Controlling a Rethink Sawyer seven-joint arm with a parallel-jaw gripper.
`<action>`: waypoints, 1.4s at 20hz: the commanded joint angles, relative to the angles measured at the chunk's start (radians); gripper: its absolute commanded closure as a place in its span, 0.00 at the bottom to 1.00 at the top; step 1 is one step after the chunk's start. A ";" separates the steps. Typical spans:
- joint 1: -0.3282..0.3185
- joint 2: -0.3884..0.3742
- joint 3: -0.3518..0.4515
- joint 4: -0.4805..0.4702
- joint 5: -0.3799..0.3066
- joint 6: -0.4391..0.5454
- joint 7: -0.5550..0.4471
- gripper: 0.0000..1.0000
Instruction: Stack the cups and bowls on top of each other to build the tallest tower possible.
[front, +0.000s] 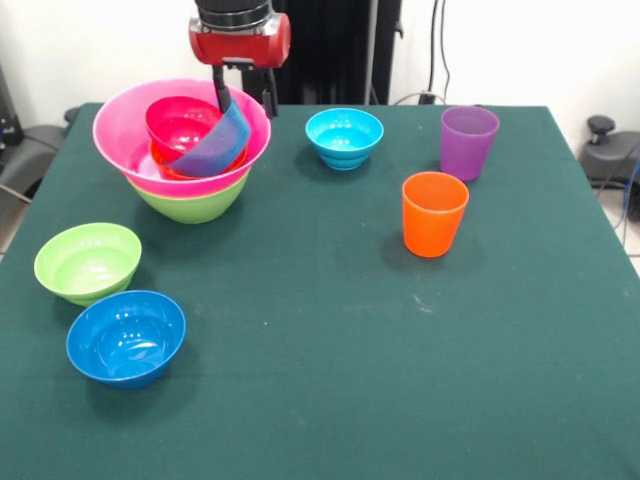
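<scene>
The tower stands at the far left: a large lime green bowl (192, 203) at the base, the huge pink bowl (118, 130) in it, then an orange bowl (163, 166) and a magenta-red bowl (180, 122). My gripper (246, 103) hangs over the pink bowl's right side, open at the rim of a tilted blue bowl (214, 150) that leans on the magenta-red one. The purple cup (469, 141) and the orange cup (434, 213) stand upright at the right. A cyan bowl (344, 137), a small lime green bowl (88, 262) and a blue bowl (126, 337) stand loose.
The green cloth table (330, 330) has its edges at the left and right of the picture. Black equipment and cables sit behind the table's far edge.
</scene>
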 joint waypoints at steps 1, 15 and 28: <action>0.028 0.029 0.018 -0.055 -0.063 -0.004 -0.023 0.00; 0.120 0.196 -0.039 -0.202 -0.107 -0.083 0.037 0.00; 0.121 0.160 -0.010 -0.262 -0.073 0.053 -0.037 0.00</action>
